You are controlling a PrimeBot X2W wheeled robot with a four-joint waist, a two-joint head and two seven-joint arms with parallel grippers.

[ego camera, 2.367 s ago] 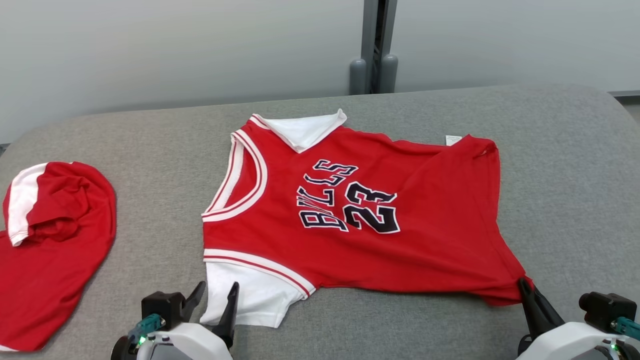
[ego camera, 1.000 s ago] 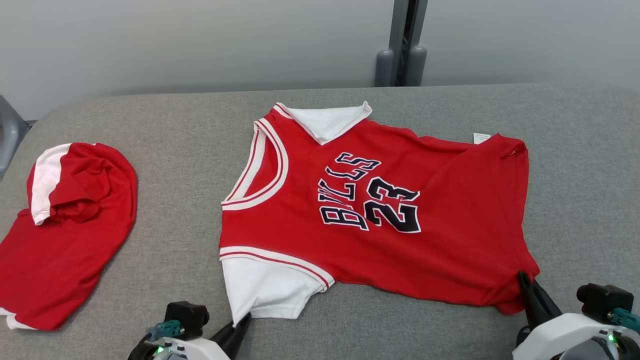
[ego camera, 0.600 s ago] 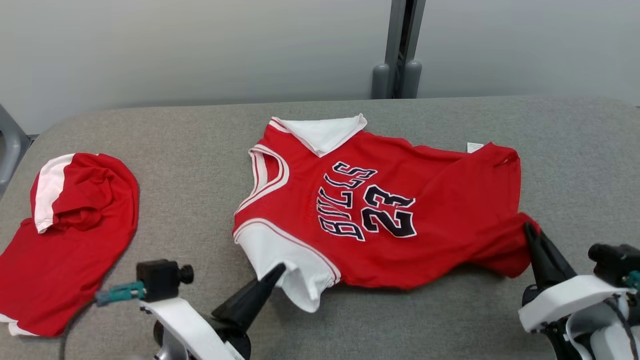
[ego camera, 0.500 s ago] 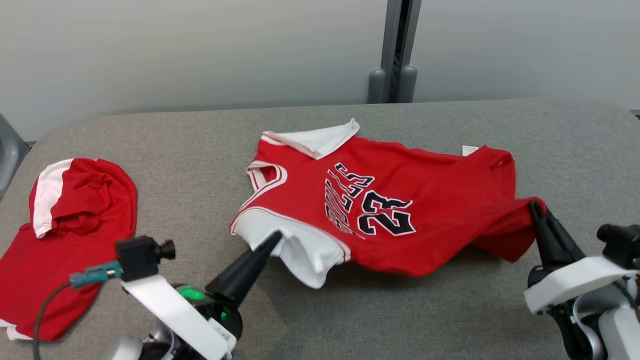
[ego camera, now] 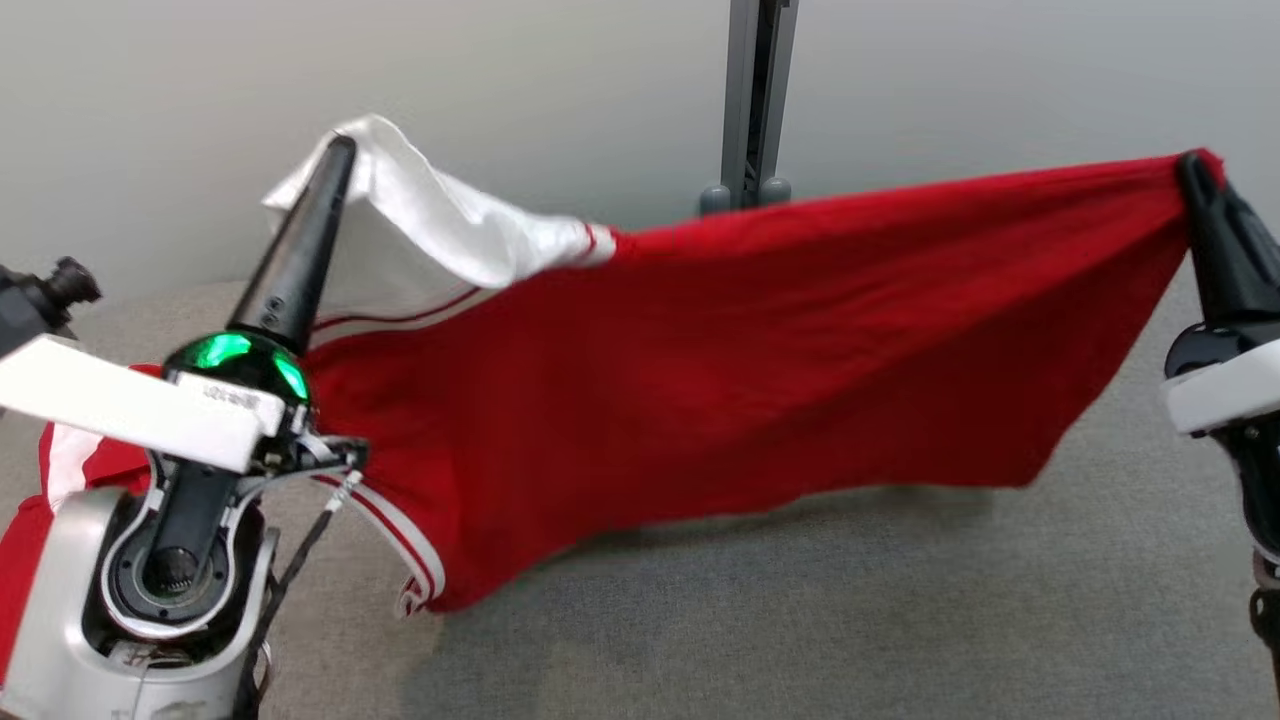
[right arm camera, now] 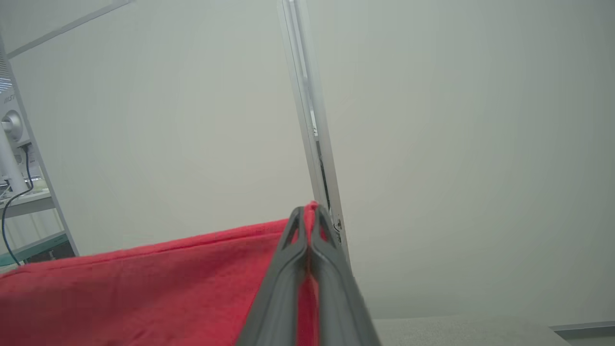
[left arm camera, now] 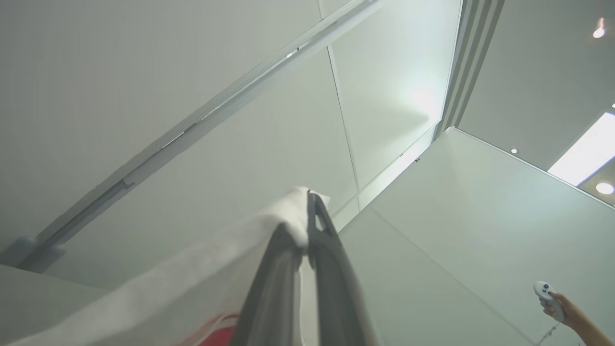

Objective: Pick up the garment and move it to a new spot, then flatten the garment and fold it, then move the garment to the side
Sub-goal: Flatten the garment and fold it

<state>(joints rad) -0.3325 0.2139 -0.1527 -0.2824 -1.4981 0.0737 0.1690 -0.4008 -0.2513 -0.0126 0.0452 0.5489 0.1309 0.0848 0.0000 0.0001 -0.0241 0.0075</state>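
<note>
- Our left gripper (ego camera: 338, 150) is clamped on the white sleeve of the red jersey (ego camera: 720, 370); our right gripper (ego camera: 1192, 170) is pinched tight on its red corner.
- Between them the jersey hangs stretched in the air, its lower edge apparently just clear of the grey padded surface (ego camera: 800, 620) below.
- We judge the pick-up done; relocating, flattening, folding and moving aside remain.

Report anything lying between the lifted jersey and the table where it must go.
Nothing visible lies on the grey table under the jersey, held up by the left gripper and right gripper. A second red garment lies at the table's left, behind the left arm: avoid that side.
</note>
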